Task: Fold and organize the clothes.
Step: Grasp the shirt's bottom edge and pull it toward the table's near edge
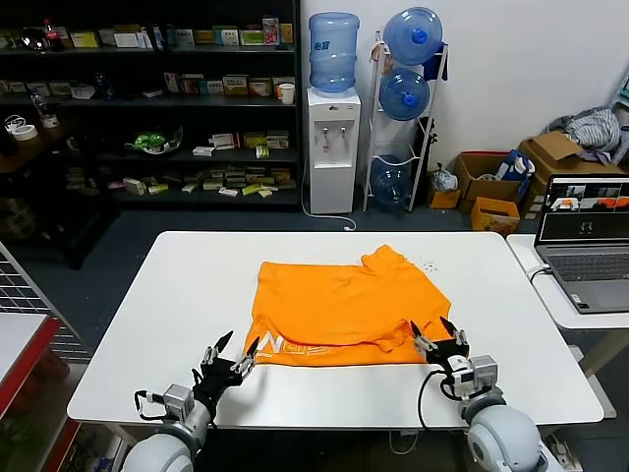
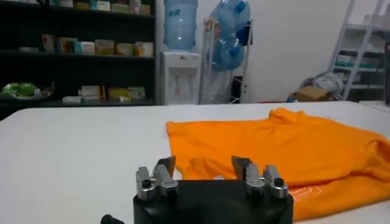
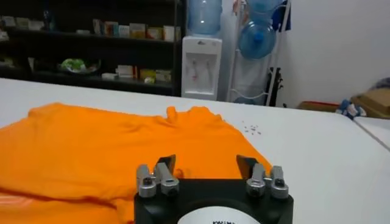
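White matte table point(image 1: 147, 324), rounded corners, shelves & water bottles behind — orange T-shirt point(image 1: 344, 305) lies mid-table, partly folded.

Soft cotton, wrinkled, upper layer doubled over w/ a sleeve poking up at the far edge; white lettering point(image 1: 295, 349) peeks out along the near hem. Left gripper point(image 1: 231, 360) sits low at the shirt's near-left corner, metal fingers spread wide, nothing in them. Right gripper point(image 1: 439, 339) at the near-right corner, fingers just as wide apart, empty too, tips right at the fabric edge. Laptop point(image 1: 588, 241) open on the side table to the right.
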You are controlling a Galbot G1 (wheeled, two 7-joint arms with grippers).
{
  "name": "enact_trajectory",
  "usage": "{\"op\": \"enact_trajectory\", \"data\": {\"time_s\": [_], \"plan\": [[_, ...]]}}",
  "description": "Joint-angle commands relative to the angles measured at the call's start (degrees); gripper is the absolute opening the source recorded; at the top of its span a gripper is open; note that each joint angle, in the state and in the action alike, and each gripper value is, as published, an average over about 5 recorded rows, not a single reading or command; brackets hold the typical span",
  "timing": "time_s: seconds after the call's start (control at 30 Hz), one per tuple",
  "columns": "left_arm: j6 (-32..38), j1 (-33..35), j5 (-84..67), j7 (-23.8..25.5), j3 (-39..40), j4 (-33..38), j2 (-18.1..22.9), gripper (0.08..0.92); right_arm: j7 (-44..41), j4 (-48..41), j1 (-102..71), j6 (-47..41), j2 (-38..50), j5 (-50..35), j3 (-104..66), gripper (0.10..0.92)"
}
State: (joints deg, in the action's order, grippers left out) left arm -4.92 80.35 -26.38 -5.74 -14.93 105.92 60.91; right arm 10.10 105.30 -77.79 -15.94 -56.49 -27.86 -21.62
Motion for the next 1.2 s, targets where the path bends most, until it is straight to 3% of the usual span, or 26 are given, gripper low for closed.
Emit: {"op": "enact_trajectory", "data": {"time_s": [0.03, 0.17, 0.8, 1.03, 1.2], "plan": [[0.2, 5.0, 2.4, 0.1, -1.4, -1.0, 2.9, 0.772, -0.7, 0.2, -5.4, -0.1, 1.1, -0.2, -4.8, 0.816], [0.2, 3.1, 2.3, 0.4, -1.2, -3.5, 3.9, 0.819, -1.1, -1.8, -5.0, -0.8, 0.8, -2.4, -4.9, 0.822], [-3.8, -3.9, -2.2, -0.5, 1.1, -5.2, 3.8, 0.823, -2.3, -4.7, -1.1, -2.7, 0.0, -5.5, -2.4, 0.819], [-5.5, -4.0, -2.1, -1.5, 2.1, -6.0, 4.1, 0.807, -3.0, -5.2, -1.0, -2.9, -0.2, -6.3, -2.2, 0.692], [-5.5, -4.0, -2.1, -1.5, 2.3, -5.9, 4.0, 0.681, -3.0, -4.9, -1.1, -2.4, -0.1, -6.2, -2.1, 0.553]]}}
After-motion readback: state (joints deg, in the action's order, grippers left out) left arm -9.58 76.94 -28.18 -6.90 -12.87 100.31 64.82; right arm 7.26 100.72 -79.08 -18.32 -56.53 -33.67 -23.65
